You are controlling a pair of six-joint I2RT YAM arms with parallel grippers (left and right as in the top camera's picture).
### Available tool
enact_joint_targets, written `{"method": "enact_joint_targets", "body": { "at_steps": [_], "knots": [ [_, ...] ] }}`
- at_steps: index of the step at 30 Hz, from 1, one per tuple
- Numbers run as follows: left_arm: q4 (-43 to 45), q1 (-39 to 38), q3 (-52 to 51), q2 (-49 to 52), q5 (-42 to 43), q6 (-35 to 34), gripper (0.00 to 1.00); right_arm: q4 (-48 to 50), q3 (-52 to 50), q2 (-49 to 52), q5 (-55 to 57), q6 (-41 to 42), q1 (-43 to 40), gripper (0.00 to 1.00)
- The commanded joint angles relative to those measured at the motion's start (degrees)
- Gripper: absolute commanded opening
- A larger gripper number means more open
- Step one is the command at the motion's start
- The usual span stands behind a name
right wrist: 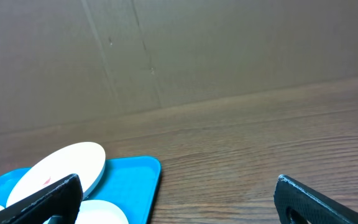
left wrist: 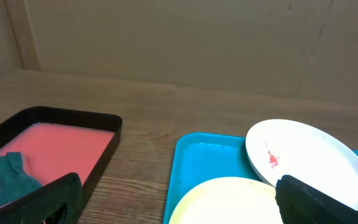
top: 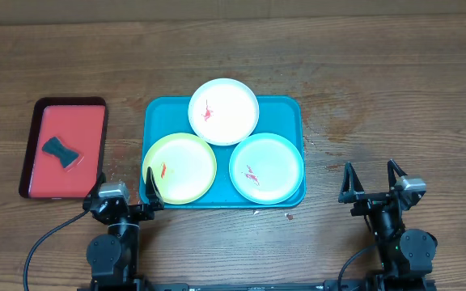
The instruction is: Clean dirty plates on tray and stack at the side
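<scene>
Yellow-green plate [left wrist: 229, 200] partly out of L-wrist frame

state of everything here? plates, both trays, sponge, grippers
white plate: dirty, red smear, on the tray's far edge
yellow-green plate: dirty, red smear, on the tray
mint plate: dirty, red smear, on the tray
teal tray: holding all three plates, none stacked
red tray: holding the sponge
sponge: lying loose, not gripped
left gripper: open, empty
right gripper: open, empty
</scene>
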Motion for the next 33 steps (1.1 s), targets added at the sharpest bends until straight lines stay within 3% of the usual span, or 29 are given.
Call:
{"method": "enact_joint_targets", "body": {
  "at_steps": [1,31,33],
  "knots": [
    [0.2,-0.2,-0.2,-0.6,-0.3,-0.6,0.99,0.3,-0.6,-0.7,0.5,-0.2,-0.4,1.0],
    [0.2,-0.2,-0.2,-0.6,-0.3,-0.6,1.0,0.3,-0.6,-0.7,0.6,-0.3,-0.4,1.0],
    [0.2,-0.2,-0.2,-0.6,-0.3,-0.6,1.0,3.9,-0.6,-0.7,-2.0,1.8,-0.4,1.0]
  ]
}}
